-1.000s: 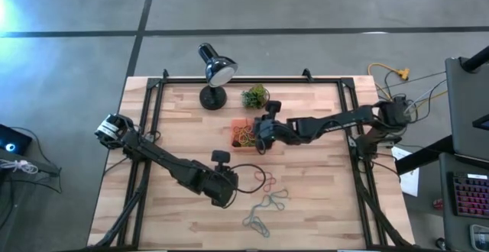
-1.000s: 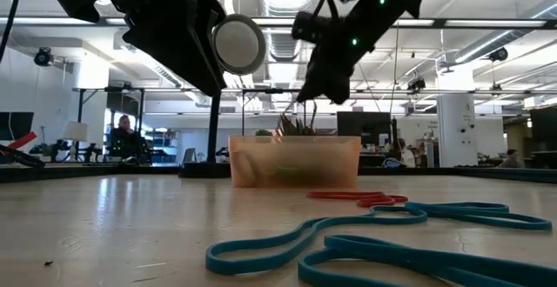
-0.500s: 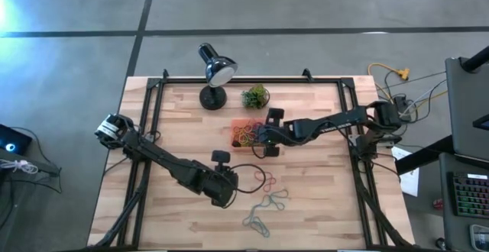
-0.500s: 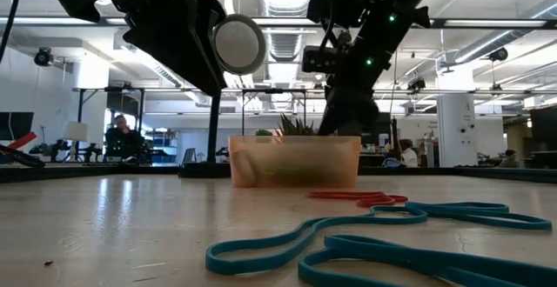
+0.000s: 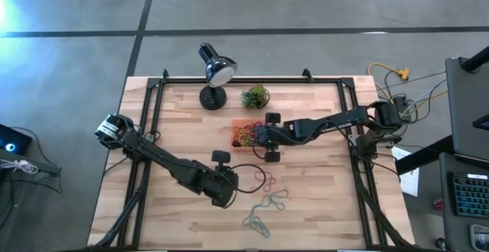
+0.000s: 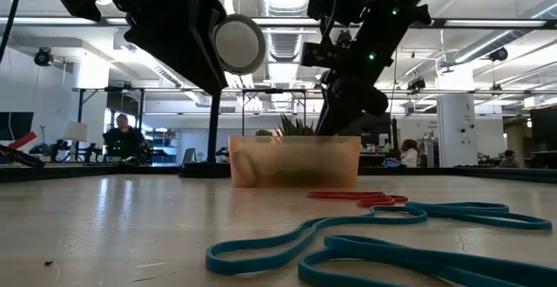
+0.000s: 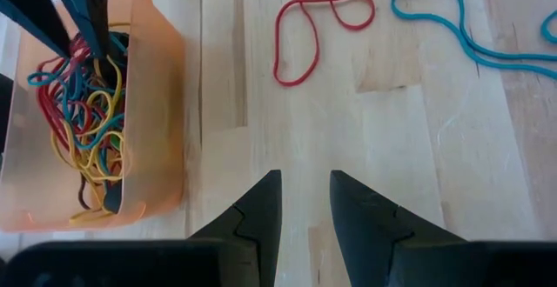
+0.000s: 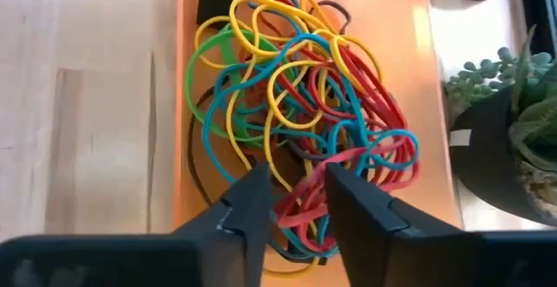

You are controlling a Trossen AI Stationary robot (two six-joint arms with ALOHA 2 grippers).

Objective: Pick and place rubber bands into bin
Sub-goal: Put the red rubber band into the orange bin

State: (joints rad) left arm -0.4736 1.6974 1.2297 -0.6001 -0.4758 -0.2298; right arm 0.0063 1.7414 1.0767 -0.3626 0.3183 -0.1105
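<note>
Over the bin [image 5: 243, 134], right claw [image 8: 293, 202] slightly spread above tangled rubber bands [image 8: 300, 104], left claw [image 7: 305, 202] likewise spread.

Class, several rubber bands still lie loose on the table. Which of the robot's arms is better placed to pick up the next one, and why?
Probably the left. The left gripper hangs open near the loose red rubber band on the table, while the right gripper is over the bin, farther from the loose bands.
</note>
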